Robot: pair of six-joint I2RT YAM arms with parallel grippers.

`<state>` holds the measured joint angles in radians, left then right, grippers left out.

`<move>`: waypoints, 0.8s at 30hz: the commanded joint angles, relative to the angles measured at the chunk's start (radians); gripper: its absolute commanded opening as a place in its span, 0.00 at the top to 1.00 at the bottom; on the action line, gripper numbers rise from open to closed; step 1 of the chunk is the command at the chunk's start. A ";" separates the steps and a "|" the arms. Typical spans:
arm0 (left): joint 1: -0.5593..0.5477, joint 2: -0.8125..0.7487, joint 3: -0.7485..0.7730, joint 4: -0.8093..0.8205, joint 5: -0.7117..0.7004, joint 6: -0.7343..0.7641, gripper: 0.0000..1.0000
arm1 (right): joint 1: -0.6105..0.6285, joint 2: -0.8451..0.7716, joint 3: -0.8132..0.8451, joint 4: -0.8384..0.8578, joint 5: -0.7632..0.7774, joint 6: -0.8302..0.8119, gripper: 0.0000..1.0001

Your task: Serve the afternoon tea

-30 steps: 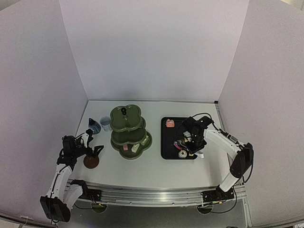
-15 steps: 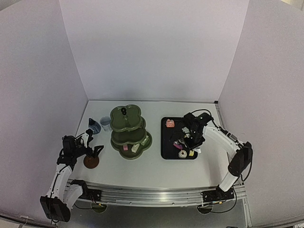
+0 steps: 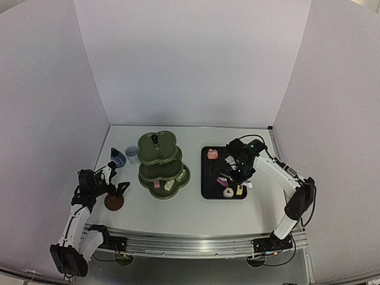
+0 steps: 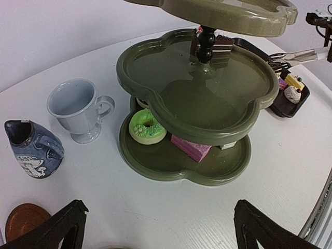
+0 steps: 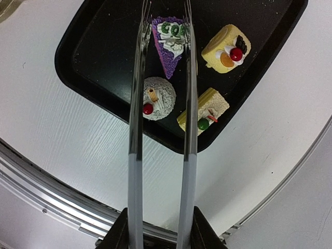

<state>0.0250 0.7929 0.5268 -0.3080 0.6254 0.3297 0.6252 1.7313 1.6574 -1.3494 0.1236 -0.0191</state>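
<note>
Over the black rectangular tray (image 5: 93,46), the right gripper (image 5: 160,228) is clamped on a pair of long metal tongs (image 5: 136,135). Their two blades run out side by side with a narrow gap between them. The tips reach a purple wedge-shaped cake slice with green and white icing (image 5: 171,44): one blade passes just outside one long edge, and the other lies over the opposite edge. The wedge's long axis runs along the tongs, narrow end pointing back toward the gripper, so the blades look lined up to pinch it across its width. Whether the tips touch the slice or hang above it cannot be told. Nearer the gripper, a round white sprinkled cake (image 5: 158,97) sits between the blades, and a yellow slice (image 5: 205,110) lies partly under one of them. Either could be brushed as the tongs close.

The dark green three-tier scalloped stand (image 4: 171,72) carries a green doughnut (image 4: 147,125) and a pink slab (image 4: 191,148) on its bottom tier. It stands to the left of the tray, between the arms. The right arm is plainly the nearer to the slice. The left gripper (image 4: 161,233) is spread wide and empty on the stand's left side, near the white cup (image 4: 78,106) and small blue jug (image 4: 32,148).
</note>
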 commanded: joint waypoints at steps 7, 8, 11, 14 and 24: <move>-0.004 -0.003 -0.005 0.001 0.001 0.028 0.00 | -0.023 -0.096 -0.072 -0.182 0.015 -0.105 0.67; -0.004 -0.004 -0.006 0.001 0.000 0.029 0.01 | -0.024 -0.098 -0.078 -0.181 0.013 -0.107 0.67; -0.004 -0.007 -0.008 -0.001 0.000 0.029 0.00 | -0.027 -0.104 -0.098 -0.180 -0.018 -0.125 0.67; -0.004 -0.012 -0.008 -0.007 -0.002 0.032 0.01 | -0.027 -0.112 -0.156 -0.184 -0.018 -0.136 0.67; -0.004 -0.012 -0.017 -0.005 0.002 0.034 0.00 | -0.028 -0.126 -0.162 -0.176 -0.016 -0.138 0.67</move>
<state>0.0250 0.7810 0.5085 -0.3157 0.6254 0.3521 0.6006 1.6464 1.4738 -1.3441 0.1224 -0.1435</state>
